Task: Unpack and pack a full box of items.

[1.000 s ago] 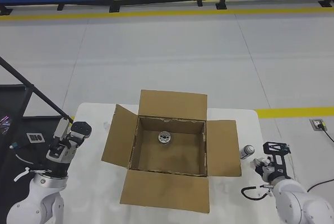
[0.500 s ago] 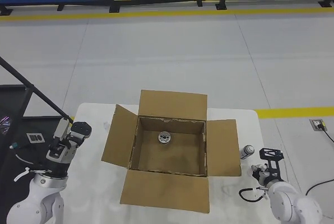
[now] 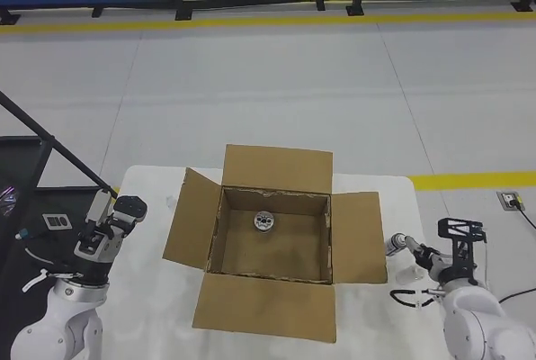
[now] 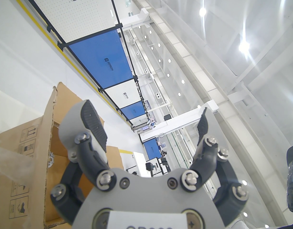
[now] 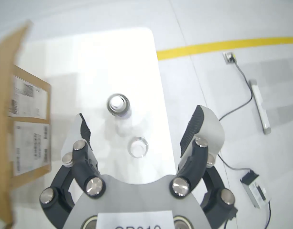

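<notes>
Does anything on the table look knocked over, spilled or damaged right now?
Nothing stands out. The cardboard box sits open with its flaps spread, one small round item inside. A metal can and a clear jar stand upright on the table beside it, nothing spilled.

A power strip (image 5: 259, 107) lies on the floor (image 3: 250, 81) near a yellow line (image 5: 227, 45).

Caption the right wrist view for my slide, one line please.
Open right gripper above two small round containers on the white table, beside the cardboard box.
</notes>
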